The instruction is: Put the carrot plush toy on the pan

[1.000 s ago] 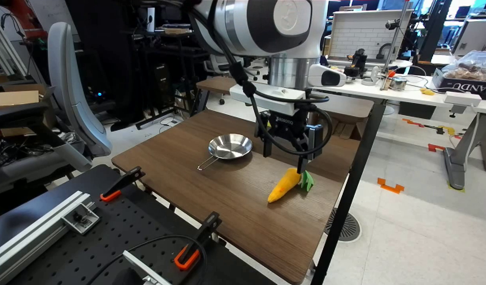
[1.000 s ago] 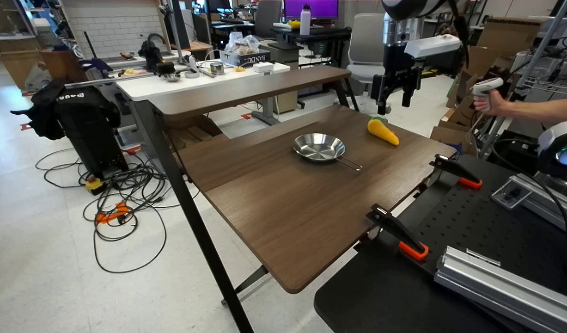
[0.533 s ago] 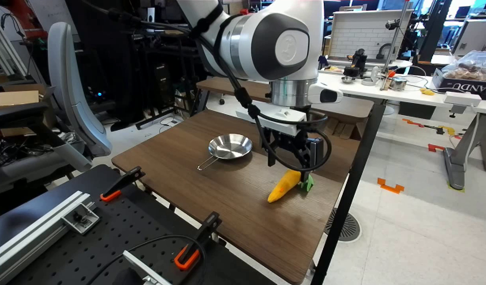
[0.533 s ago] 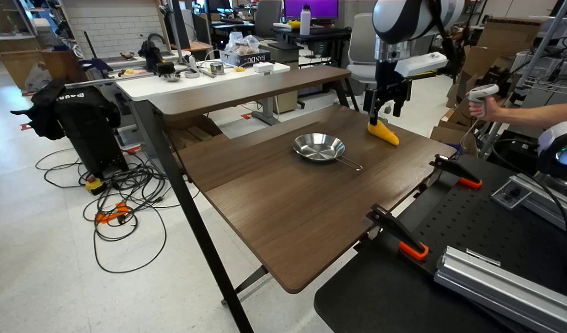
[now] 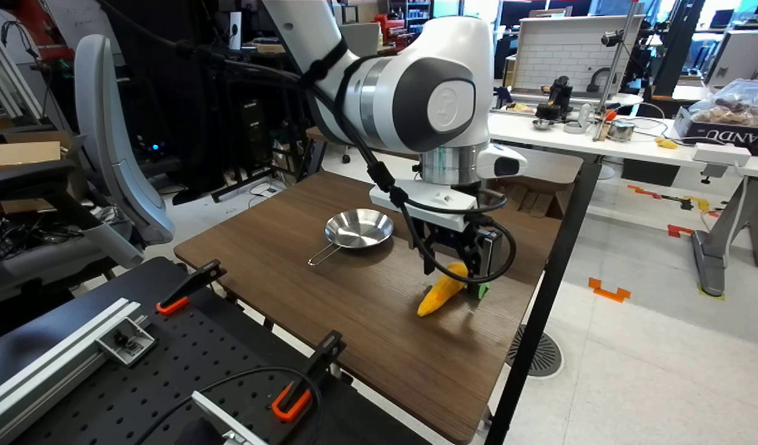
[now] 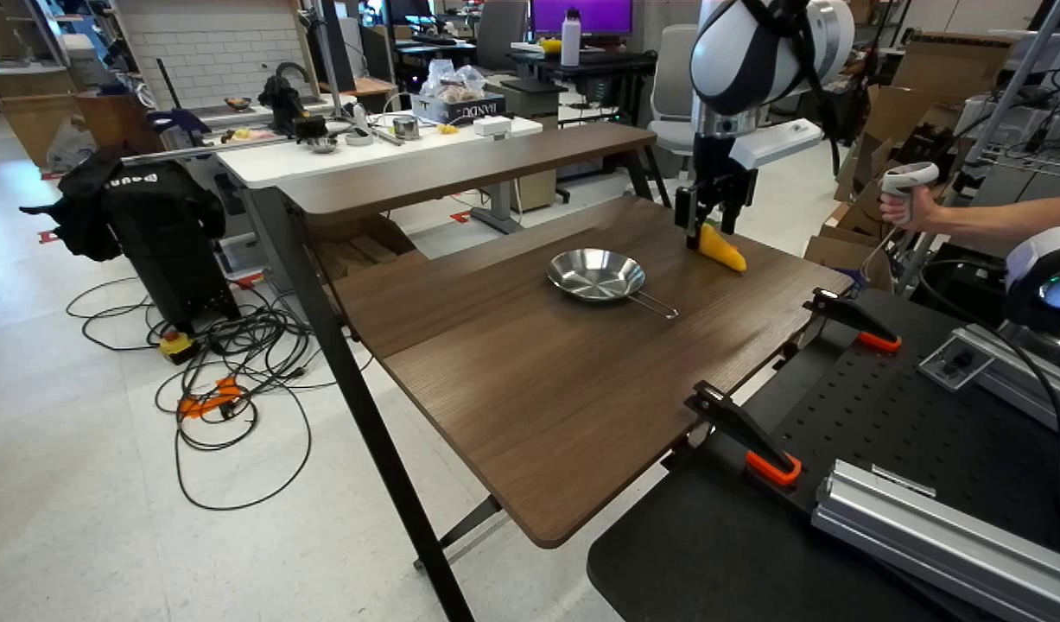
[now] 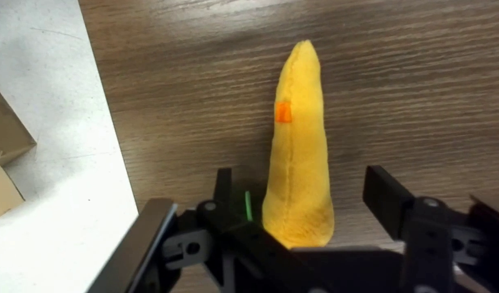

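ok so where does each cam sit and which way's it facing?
Exterior view: outside the robot, raised, looking down across the table; perforated board lower left, arm at top.
Exterior view: outside, raised, looking down over the same table; board lower right, arm upper right, a person's hand at right.
Wrist view: on the wrist, looking down past the open fingers at the carrot plush toy.
Shared: both exterior views show table, pan, carrot plush toy and end effector.

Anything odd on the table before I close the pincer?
Only the carrot: a square orange patch nearer its tip breaks the plain yellow; whether damage, I can't tell. The pan sits upright; no spill shows.
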Robot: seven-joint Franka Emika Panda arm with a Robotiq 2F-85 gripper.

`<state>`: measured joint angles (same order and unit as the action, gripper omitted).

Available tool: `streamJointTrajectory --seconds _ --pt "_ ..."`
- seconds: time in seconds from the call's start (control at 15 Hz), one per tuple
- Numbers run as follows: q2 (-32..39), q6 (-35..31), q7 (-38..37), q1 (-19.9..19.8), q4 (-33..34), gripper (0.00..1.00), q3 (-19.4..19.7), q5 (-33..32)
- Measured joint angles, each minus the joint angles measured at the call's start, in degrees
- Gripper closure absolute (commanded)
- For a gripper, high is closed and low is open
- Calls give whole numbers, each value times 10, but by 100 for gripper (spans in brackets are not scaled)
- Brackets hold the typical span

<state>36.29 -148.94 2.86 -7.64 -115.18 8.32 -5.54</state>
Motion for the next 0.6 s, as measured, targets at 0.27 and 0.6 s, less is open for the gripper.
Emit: streamJointTrajectory --seconds 0.27,0.6 --pt "5 -19 0 0 0 80 0 -3" --pt "4 -45 0 1 0 97 0 -8"
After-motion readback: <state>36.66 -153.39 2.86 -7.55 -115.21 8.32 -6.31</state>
